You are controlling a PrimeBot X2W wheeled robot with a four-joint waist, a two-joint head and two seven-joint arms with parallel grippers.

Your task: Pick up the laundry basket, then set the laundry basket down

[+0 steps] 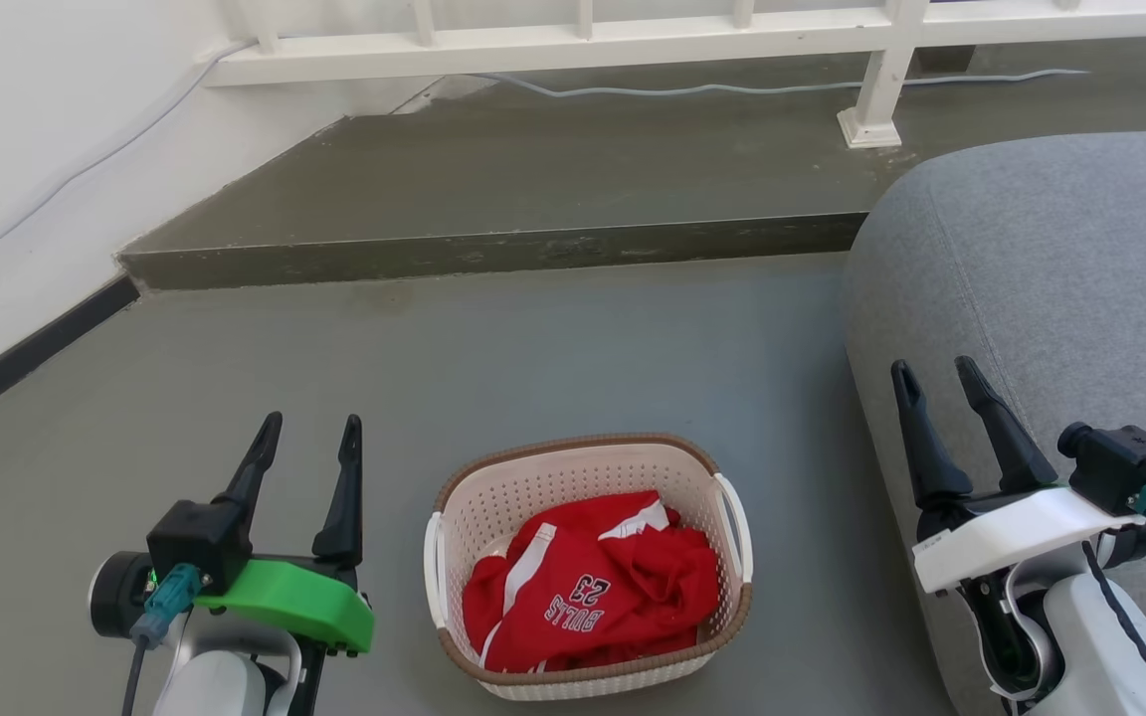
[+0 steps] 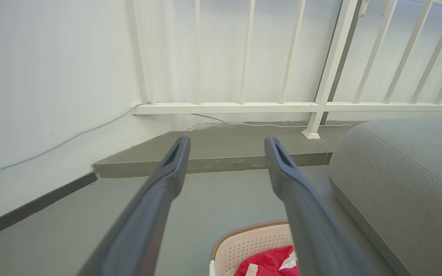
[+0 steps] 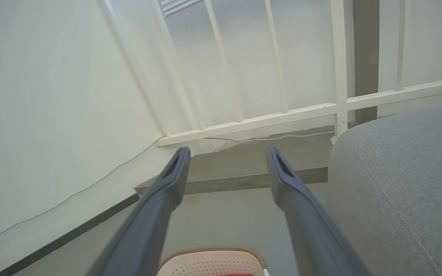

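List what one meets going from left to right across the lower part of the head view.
left gripper → laundry basket → right gripper

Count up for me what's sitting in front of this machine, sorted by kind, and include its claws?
Baskets: 1, the laundry basket.
Garments: 1, a red jersey lying inside it.
Grippers: 2, the left gripper and the right gripper, both open and empty.
Seats: 1, a grey cushioned seat beside the basket.
Total: 5.
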